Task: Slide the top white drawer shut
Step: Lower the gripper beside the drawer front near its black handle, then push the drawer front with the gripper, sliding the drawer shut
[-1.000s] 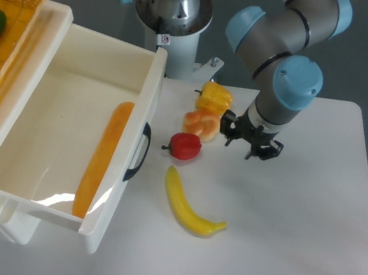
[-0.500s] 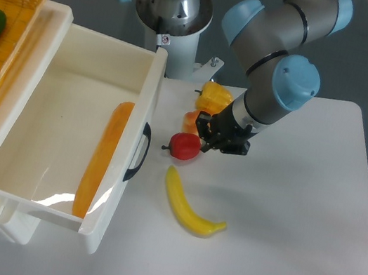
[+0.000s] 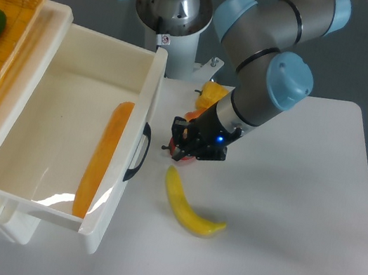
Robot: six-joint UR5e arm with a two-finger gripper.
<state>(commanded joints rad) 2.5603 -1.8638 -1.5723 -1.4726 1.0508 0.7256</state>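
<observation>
The top white drawer (image 3: 64, 131) stands pulled far out, its front with the black handle (image 3: 140, 152) facing three o'clock. Between that front and the gripper (image 3: 183, 150) lies a narrow strip of bare tabletop (image 3: 296, 228). The gripper hangs well above a red fruit (image 3: 179, 155), which it mostly hides. A banana (image 3: 189, 210) lies at five o'clock from the handle, close to the drawer's front corner. A yellow pepper (image 3: 209, 93) sits at one o'clock, near the arm's base (image 3: 172, 21). From three to five o'clock of the banana the tabletop offers wide room.
</observation>
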